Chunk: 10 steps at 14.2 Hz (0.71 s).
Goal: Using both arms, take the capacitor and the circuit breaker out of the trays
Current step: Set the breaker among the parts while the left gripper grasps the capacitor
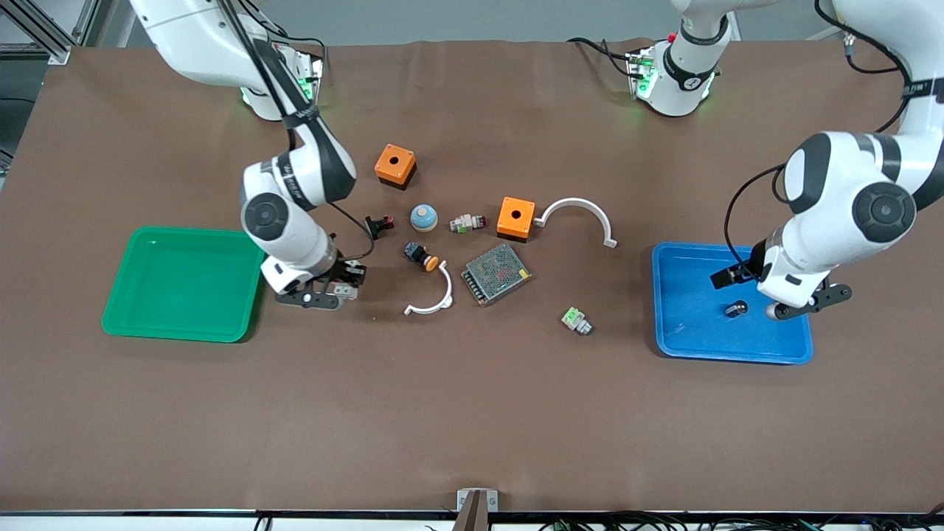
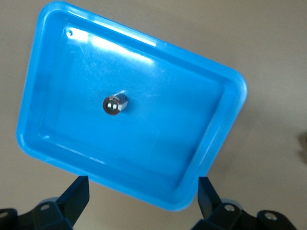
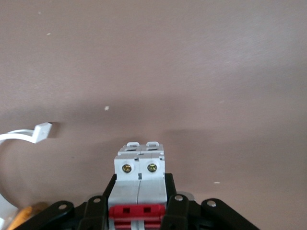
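1. I'm seeing the green tray (image 1: 184, 284) sitting without the breaker, at the right arm's end.
2. My right end effector (image 1: 324, 291) is clamping the breaker (image 3: 139, 184) over the surface (image 1: 472, 413) beside it, ready for set-down.
3. My left end effector (image 1: 789, 299), fingers apart, is hovering over the blue tray (image 1: 686, 339), lining up on the capacitor (image 1: 735, 309) lying inside.

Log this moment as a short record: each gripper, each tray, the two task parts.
left gripper: open, over the blue tray
right gripper: shut on the circuit breaker, over bare table beside the green tray
capacitor: lying in the blue tray, not gripped
green tray: nothing in it
done: circuit breaker out of its tray
left to do: capacitor
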Each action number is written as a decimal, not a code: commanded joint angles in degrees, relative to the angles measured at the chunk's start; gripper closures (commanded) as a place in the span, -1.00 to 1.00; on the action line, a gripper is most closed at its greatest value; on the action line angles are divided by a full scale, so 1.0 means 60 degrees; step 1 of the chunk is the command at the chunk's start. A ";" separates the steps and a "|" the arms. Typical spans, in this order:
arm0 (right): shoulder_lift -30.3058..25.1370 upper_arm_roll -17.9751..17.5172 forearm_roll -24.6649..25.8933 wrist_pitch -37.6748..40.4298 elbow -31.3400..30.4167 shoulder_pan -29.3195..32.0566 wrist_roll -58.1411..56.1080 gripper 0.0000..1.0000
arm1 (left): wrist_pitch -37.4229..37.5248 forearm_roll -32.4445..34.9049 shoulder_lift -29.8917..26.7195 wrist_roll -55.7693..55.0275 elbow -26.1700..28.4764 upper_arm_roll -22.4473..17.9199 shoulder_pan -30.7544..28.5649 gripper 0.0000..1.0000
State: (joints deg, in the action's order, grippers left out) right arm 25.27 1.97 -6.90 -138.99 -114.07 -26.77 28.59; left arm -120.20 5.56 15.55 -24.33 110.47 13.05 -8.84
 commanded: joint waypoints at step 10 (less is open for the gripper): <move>0.1413 0.0169 0.0008 -0.0214 0.1184 -0.1367 0.1314 1.00 | -0.2713 0.1006 0.2167 0.0115 0.0017 0.0038 -0.0942 -0.95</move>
State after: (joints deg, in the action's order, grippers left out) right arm 33.34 2.27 -6.79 -140.15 -107.47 -33.66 35.51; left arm -133.97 9.51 26.86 -23.81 110.91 12.93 -13.01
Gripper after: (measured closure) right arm 0.604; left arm 0.013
